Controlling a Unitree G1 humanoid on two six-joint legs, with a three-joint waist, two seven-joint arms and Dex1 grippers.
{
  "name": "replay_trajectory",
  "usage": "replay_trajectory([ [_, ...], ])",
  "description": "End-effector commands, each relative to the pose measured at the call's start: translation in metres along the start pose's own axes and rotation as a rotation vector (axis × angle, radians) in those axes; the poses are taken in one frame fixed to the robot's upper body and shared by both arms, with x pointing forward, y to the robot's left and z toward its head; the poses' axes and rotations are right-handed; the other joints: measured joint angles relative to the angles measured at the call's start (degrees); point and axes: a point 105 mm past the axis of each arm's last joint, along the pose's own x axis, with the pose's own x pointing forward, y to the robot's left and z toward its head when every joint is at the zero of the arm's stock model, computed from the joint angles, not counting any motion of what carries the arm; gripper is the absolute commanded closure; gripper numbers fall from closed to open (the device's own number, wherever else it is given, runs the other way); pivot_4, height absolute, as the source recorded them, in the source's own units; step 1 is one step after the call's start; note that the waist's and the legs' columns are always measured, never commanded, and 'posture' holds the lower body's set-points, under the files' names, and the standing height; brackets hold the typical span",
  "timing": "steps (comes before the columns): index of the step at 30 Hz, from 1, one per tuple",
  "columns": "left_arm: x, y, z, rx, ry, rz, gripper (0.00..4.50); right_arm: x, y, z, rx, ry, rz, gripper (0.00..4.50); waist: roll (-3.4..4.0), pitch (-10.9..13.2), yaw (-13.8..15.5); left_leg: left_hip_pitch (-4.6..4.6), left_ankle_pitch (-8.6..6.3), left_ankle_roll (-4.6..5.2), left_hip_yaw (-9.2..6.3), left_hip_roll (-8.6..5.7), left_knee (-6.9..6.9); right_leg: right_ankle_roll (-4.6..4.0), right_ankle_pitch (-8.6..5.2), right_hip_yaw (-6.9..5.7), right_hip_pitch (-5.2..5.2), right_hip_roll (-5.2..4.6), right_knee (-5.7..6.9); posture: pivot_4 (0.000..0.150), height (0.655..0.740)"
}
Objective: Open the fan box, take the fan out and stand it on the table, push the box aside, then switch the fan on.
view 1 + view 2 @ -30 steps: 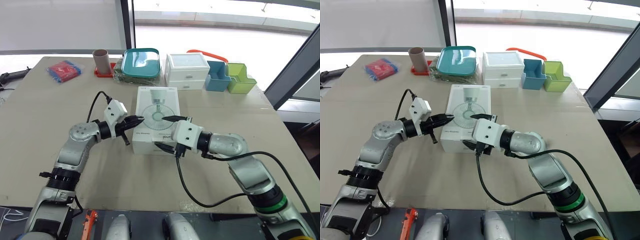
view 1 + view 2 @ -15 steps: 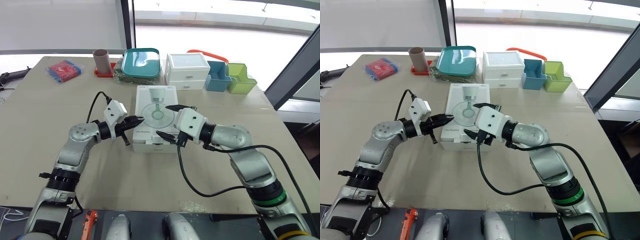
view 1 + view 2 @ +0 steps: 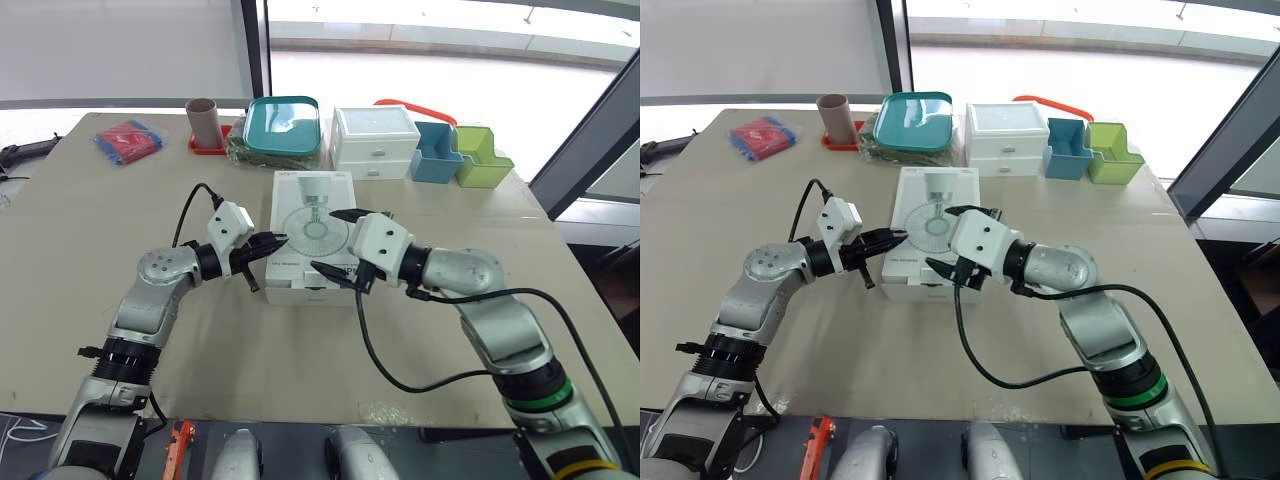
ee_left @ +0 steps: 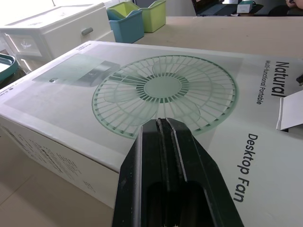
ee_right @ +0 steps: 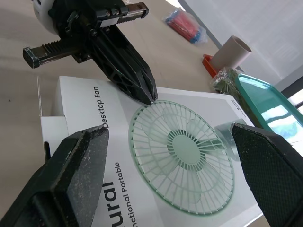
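**Fan box flat on the table, both grippers at its lid**

Fan box [image 3: 312, 240] lies flat in the middle of the table [image 3: 100, 200], printed fan picture facing up. I can see a white flap [image 4: 289, 111] sticking up at its near end.

My left gripper [image 3: 278, 240] has its two black fingers pressed together with nothing between them. Their shared tip sits at the left edge of the box top, at the rim of the printed fan, and seems to touch the cardboard.

My right gripper [image 3: 330, 241] is spread wide and holds nothing. It hangs over the right part of the box top, with one finger toward the far side and the other toward the near edge. I can't tell whether either finger touches.

Behind the box stand a white drawer unit [image 3: 374, 140], a teal tray [image 3: 282, 123], a blue bin [image 3: 436, 152], a green bin [image 3: 480, 157], a cardboard tube [image 3: 203, 120] and a red packet [image 3: 128, 140].
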Motion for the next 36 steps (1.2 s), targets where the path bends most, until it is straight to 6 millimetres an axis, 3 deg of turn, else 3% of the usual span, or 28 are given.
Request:
replay_trajectory([
  [1,-0.002,-0.003,-0.009,-0.004,0.032,-0.007,4.45,-0.011,-0.009,0.012,-0.046,-0.028,-0.033,0.0,0.0,0.0,0.0,0.0,0.0,0.0,0.0,0.0,0.0,0.0,0.0,0.0,0.0,0.0,0.0,0.15,0.74],
  [11,0.001,-0.006,-0.011,-0.007,0.029,-0.009,4.45,-0.028,0.003,0.006,-0.047,0.007,0.039,0.0,0.0,0.0,0.02,0.0,0.0,0.0,-0.02,0.0,0.0,0.01,0.0,-0.01,0.01,0.0,0.0,0.15,0.74],
  [16,0.0,-0.005,-0.014,-0.009,0.037,-0.006,4.45,-0.037,-0.01,0.012,0.012,-0.024,-0.011,0.0,0.0,0.0,0.01,0.0,0.0,0.0,-0.01,0.0,0.01,0.01,0.0,0.0,0.01,0.01,0.0,0.15,0.74],
  [19,-0.001,-0.004,-0.015,-0.006,0.045,-0.007,4.5,-0.044,-0.017,0.026,0.07,-0.092,-0.037,0.8,0.0,0.0,0.01,0.0,0.0,0.0,-0.02,-0.01,0.01,0.01,0.0,0.0,0.02,0.01,0.0,0.15,0.74],
  [22,-0.003,-0.002,-0.015,-0.001,0.048,-0.001,4.5,-0.055,-0.017,0.032,0.119,-0.127,-0.034,0.8,0.0,0.0,0.05,0.0,0.0,0.0,-0.06,0.0,0.0,0.01,0.0,-0.05,0.04,0.0,0.0,0.15,0.74],
  [27,-0.002,-0.003,-0.014,0.0,0.047,-0.004,4.5,-0.075,-0.013,0.02,0.202,-0.093,-0.023,0.8,0.0,0.0,0.06,0.01,0.0,0.0,-0.04,-0.01,0.01,0.01,-0.01,-0.03,0.06,0.0,-0.01,0.15,0.74],
  [31,0.002,-0.006,-0.012,-0.008,0.028,-0.01,4.5,-0.085,-0.015,-0.002,0.229,-0.001,-0.067,0.8,0.02,-0.01,0.03,0.03,0.0,0.0,-0.02,-0.01,0.0,0.01,-0.01,-0.01,0.07,0.01,-0.01,0.15,0.74],
  [32,0.003,-0.007,-0.013,-0.01,0.029,-0.01,4.5,-0.085,-0.019,-0.003,0.236,-0.001,-0.092,1.24,0.02,-0.01,0.03,0.05,0.0,0.0,-0.01,-0.01,0.0,0.02,-0.01,0.0,0.08,0.01,-0.01,0.15,0.74],
  [34,0.003,-0.008,-0.014,-0.012,0.032,-0.012,4.5,-0.086,-0.021,-0.001,0.25,-0.012,-0.107,1.57,0.03,-0.02,0.01,0.06,0.0,0.0,0.01,-0.01,0.01,0.01,-0.01,0.03,0.08,0.02,-0.01,0.15,0.74],
  [36,0.004,-0.008,-0.015,-0.013,0.034,-0.017,4.5,-0.086,-0.018,-0.001,0.246,-0.01,-0.094,2.34,0.03,-0.02,0.07,0.06,0.0,0.0,-0.02,-0.02,0.01,0.03,-0.02,0.01,0.09,0.02,-0.01,0.15,0.74],
])
